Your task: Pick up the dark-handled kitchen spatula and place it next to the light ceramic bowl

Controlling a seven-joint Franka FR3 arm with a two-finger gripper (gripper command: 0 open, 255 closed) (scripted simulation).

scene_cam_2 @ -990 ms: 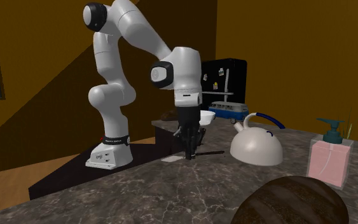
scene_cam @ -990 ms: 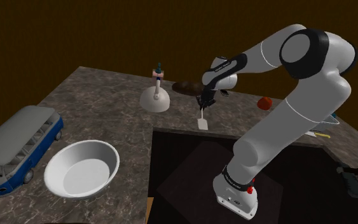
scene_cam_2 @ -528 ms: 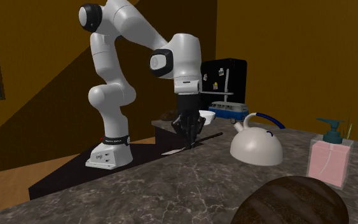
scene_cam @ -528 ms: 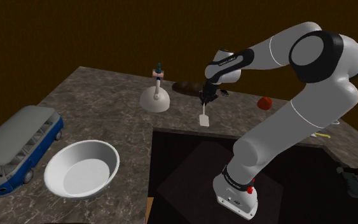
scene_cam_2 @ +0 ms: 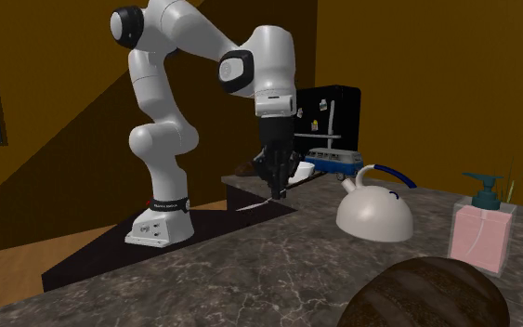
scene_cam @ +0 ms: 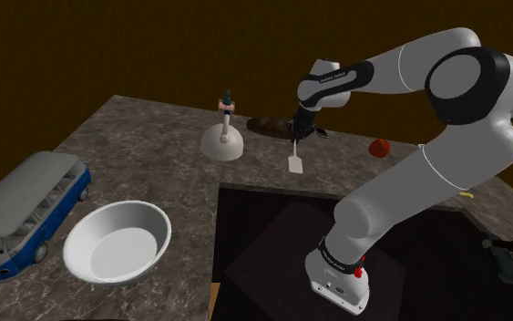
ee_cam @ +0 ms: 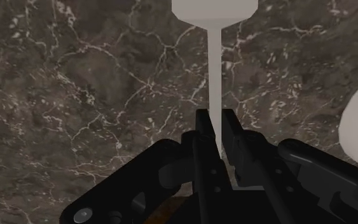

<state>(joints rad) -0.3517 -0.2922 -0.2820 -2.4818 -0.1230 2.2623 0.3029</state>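
Item: spatula (scene_cam: 294, 162), clenched in the jaws by its shaft, blade downward, clear of the desk (scene_cam: 145, 137), well apart from the bowl (scene_cam: 81, 239). Handling: carry it high past the kettle (scene_cam: 224, 146); you lower it just beside the bowl's rim, never inside.

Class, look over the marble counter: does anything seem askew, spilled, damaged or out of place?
Nothing is spilled or broken. The pale-bladed spatula hangs slanted above the dark marble counter, clasped in the black gripper. The oddest thing is a blue and grey toy bus parked beside the white bowl.
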